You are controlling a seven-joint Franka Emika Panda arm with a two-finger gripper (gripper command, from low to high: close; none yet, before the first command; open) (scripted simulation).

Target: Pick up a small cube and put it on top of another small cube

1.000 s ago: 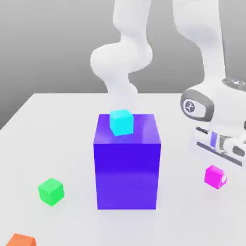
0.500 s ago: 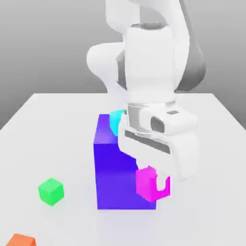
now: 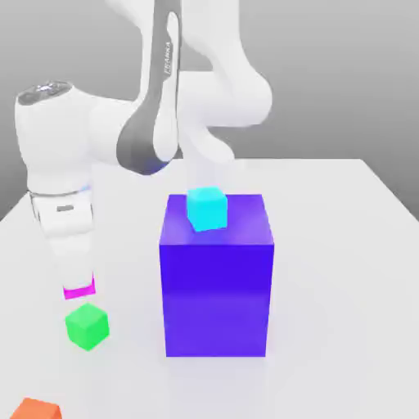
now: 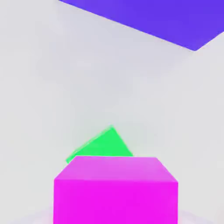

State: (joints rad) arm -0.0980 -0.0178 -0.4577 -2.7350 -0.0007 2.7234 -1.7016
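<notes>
The magenta small cube hangs just above the green small cube at the exterior view's left, a thin gap between them. My gripper is shut on the magenta cube, which mostly hides behind the hand so that just its lower edge peeks out. In the hand view the magenta cube sits close to the camera, with the green cube on the table beyond it, partly covered.
A big blue-violet block stands mid-table with a cyan small cube on top; its corner shows in the hand view. An orange small cube lies at the near left edge.
The arm swung from the exterior view's right, past the front of the blue-violet block, to the left, carrying the magenta cube to just above the green cube.
</notes>
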